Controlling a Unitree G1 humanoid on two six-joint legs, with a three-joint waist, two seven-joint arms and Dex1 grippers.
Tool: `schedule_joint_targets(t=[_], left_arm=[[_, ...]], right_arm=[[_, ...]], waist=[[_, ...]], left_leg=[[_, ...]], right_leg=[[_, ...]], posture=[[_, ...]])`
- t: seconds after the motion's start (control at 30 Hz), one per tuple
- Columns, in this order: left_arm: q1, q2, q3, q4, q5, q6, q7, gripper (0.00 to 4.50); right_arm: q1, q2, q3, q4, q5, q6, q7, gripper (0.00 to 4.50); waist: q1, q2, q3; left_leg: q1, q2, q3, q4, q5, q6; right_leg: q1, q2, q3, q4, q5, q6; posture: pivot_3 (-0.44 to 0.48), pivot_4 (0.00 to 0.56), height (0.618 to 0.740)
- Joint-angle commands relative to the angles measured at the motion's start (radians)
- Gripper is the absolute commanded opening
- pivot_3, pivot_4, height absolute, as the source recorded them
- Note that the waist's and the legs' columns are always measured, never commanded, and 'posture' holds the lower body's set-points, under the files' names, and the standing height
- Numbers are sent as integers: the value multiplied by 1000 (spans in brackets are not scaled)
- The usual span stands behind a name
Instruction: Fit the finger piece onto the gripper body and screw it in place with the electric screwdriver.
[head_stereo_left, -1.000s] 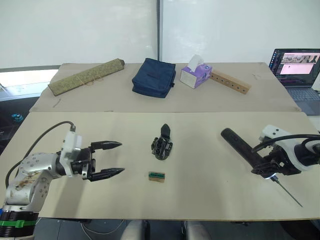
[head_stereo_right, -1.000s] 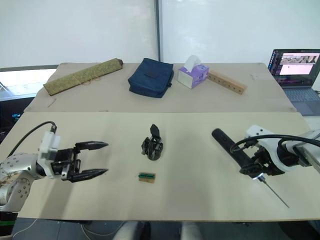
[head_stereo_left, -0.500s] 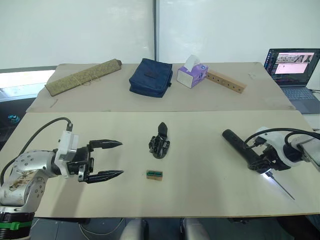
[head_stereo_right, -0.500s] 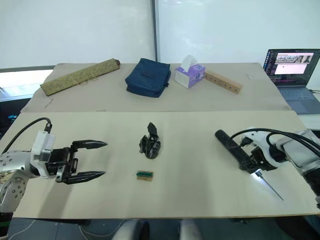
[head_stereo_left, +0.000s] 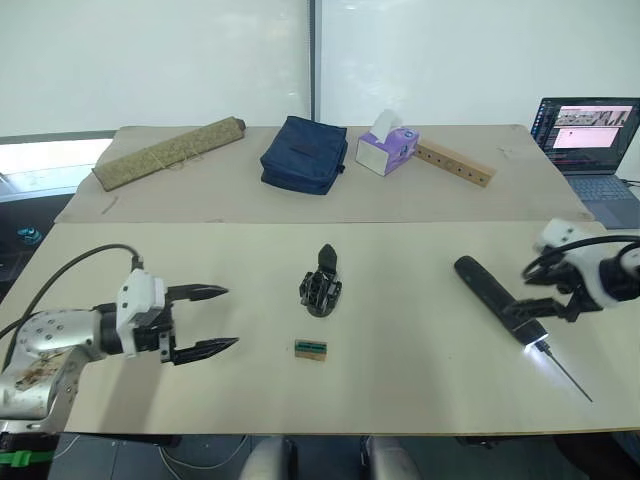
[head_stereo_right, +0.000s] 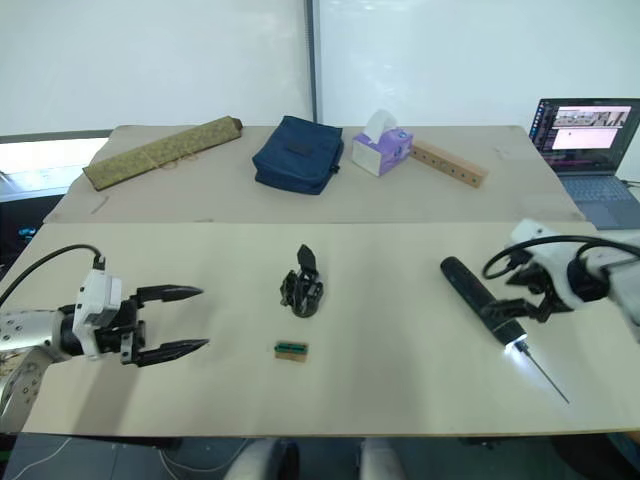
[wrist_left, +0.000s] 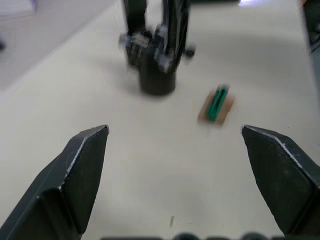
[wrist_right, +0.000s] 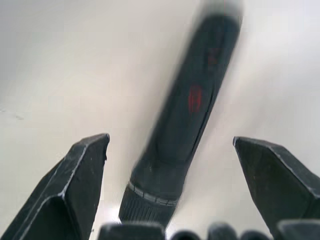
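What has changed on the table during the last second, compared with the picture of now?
The right pincer has let go of the electric screwdriver and drawn back toward the robot's right; its fingers now stand open above the tool, which lies on the table with its light on. The left pincer stays open, pulled slightly back. The gripper body and the green block stayed in place.

Bare beige table (head_stereo_left: 420, 370) lies between the left tool (head_stereo_left: 212, 320) and the upright black gripper body (head_stereo_left: 322, 285). A small green-and-tan block (head_stereo_left: 312, 349) sits just beside that body. The black cylindrical screwdriver (head_stereo_left: 496, 299) lies well apart, below the right tool's spread fingers (wrist_right: 75, 185).
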Motion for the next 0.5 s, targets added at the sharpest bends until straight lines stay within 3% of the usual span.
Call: schedule_joint_targets(t=[0.03, 0.27, 0.4, 0.5], left_arm=[[46, 21, 57, 22, 38, -81, -10, 4500], [74, 4, 53, 136, 147, -270, 29, 4500], [110, -17, 59, 153, 162, -312, 63, 4500], [121, -28, 63, 159, 163, -327, 81, 4500]], right_arm=[[121, 75, -213, -91, 117, -294, 120, 4425], [318, 377, -294, -260, 202, -622, 108, 4425], [434, 459, -275, -290, 143, -752, 80, 4425], [440, 483, -260, -279, 123, -782, 49, 4425]], waist=[[2, -2, 0], [5, -3, 0], [8, -3, 0], [7, -3, 0]], left_leg=[[0, 0, 0, 0, 0, 0], [1, 0, -1, 1, 0, 0], [0, -1, -1, 1, 0, 0], [0, -1, -1, 3, 0, 0]], right_leg=[[1, 0, 0, 0, 0, 0], [2, 0, 0, 2, 0, 0], [2, -2, 0, 1, 1, 1], [2, -3, 0, 1, 2, 2]], posture=[[0, 150, 740], [0, 150, 740], [0, 150, 740], [0, 150, 740]])
